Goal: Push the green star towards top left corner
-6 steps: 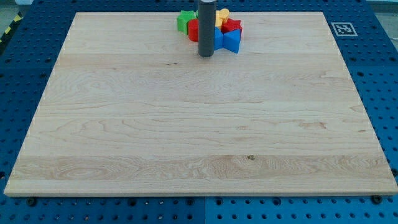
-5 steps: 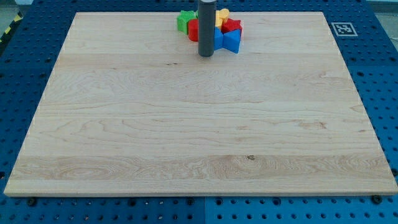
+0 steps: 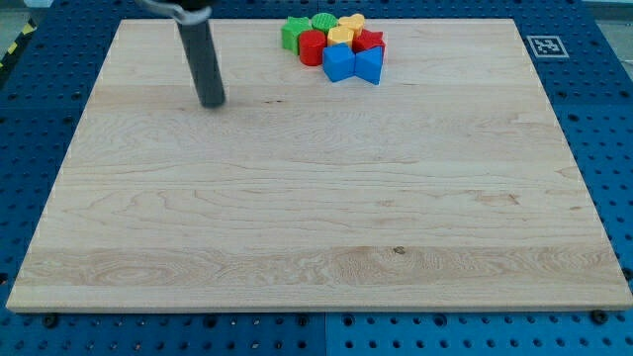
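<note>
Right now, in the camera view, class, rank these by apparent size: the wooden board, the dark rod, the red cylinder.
1. wooden board, by far largest.
2. dark rod.
3. red cylinder, smallest.

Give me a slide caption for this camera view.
My tip on bare board, left of the block cluster at the top edge.
</note>
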Tool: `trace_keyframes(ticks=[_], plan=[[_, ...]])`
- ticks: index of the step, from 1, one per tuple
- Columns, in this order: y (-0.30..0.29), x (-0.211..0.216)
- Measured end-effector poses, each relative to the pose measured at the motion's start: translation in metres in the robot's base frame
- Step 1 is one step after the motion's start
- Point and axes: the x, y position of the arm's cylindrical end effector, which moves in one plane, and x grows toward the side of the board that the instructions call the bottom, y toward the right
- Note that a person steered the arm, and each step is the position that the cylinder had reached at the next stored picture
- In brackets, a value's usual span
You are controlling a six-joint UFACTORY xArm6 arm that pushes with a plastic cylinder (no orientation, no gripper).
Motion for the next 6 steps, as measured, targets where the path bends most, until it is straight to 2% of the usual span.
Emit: trace_keyframes(ticks=[1, 2, 3, 4, 6], plan=[[-0.004, -0.075], [-0.002, -0.119], [0.009, -0.14], [0.023, -0.138], [0.154, -0.138]])
